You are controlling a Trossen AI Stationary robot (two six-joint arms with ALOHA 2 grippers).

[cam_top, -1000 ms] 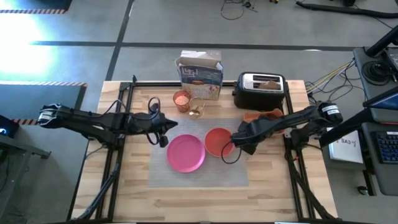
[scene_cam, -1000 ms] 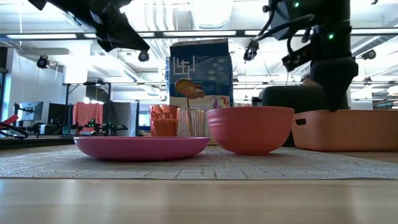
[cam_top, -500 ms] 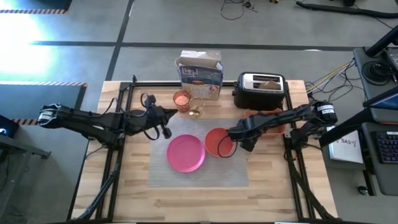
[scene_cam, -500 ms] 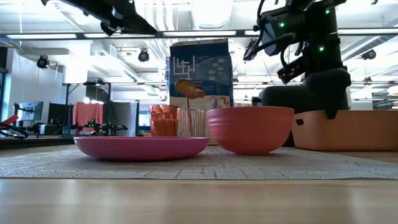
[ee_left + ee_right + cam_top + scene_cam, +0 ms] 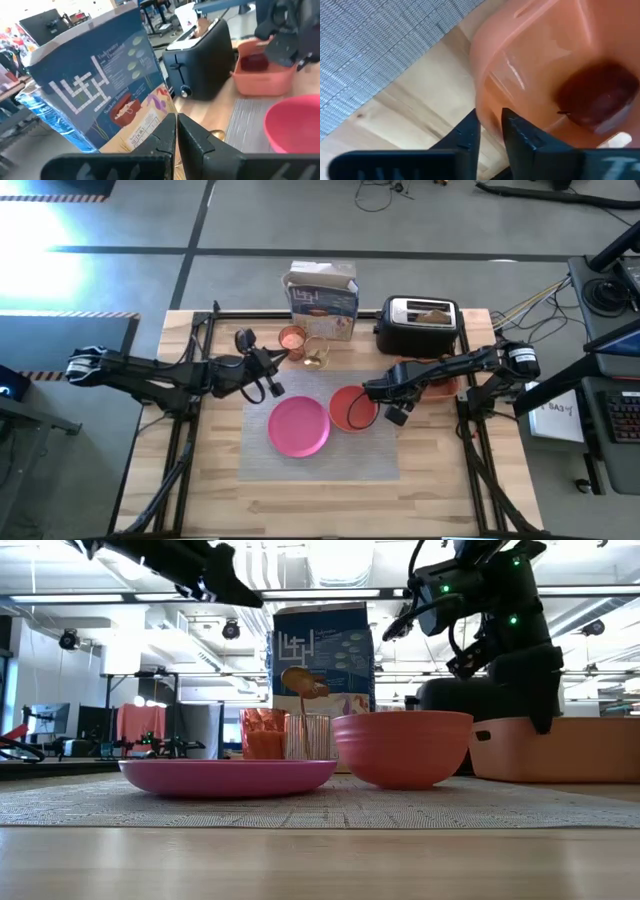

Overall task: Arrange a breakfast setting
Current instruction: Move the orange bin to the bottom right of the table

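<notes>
On your wooden table (image 5: 330, 500), the pink plate (image 5: 298, 426) and orange bowl (image 5: 350, 408) sit on the placemat (image 5: 320, 465), and your right gripper (image 5: 489, 131), fingers now nearly together, is closing on the rim of the tray (image 5: 530, 65) holding the red apple (image 5: 594, 98), while the left gripper (image 5: 176, 131), shut, reaches toward the cup (image 5: 291, 340).

You had bare mat (image 5: 330, 465) from 4 to 8 o'clock of the plate (image 5: 298, 425), and bare table (image 5: 210, 470) beyond it. At 12 o'clock the cup (image 5: 291, 339), glass (image 5: 315, 357) and cereal box (image 5: 322, 298) crowded together. The bowl (image 5: 352, 407) sat just beside the plate at 3 o'clock. The toaster (image 5: 420, 325) and tray (image 5: 430, 375) blocked 1 to 2 o'clock.
</notes>
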